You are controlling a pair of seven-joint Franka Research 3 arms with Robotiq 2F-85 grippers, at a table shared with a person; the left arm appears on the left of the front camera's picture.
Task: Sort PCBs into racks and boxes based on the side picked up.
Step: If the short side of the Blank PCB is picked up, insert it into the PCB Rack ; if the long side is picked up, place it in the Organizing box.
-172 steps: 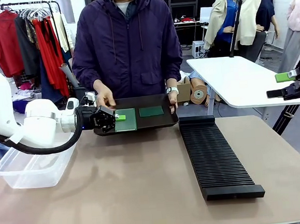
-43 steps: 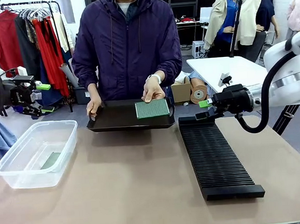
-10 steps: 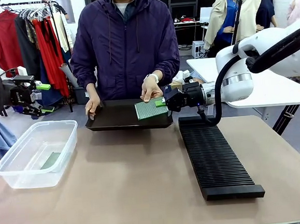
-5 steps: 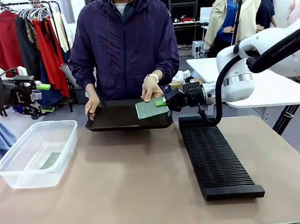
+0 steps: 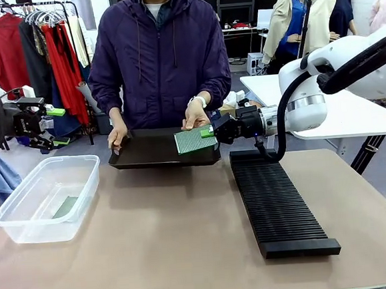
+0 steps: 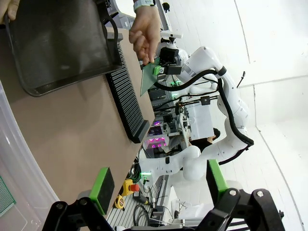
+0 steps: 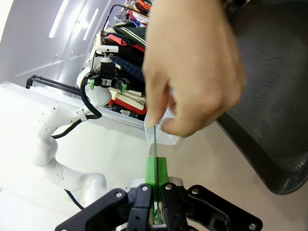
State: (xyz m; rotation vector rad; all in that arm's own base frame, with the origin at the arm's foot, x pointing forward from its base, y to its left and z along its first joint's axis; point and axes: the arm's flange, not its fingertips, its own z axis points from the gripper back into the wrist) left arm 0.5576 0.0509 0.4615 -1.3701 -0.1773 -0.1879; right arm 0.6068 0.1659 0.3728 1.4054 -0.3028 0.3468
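Right gripper (image 5: 207, 132) clamped on PCB (image 5: 194, 141) edge; PCB tilted over tray (image 5: 147, 151), person's hand (image 5: 195, 117) pinching its top. Left gripper (image 5: 59, 127) wide open, empty, raised near box (image 5: 43, 231). Second PCB (image 5: 65, 207) flat in box. Rack (image 5: 278, 205) beside tray.

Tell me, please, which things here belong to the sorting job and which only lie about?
Job: held PCB, shut in the right gripper, the person's hand also on it; second PCB in the clear tub; black rack; black tray.
Lying about: hanging clothes; white table; cardboard rolls.
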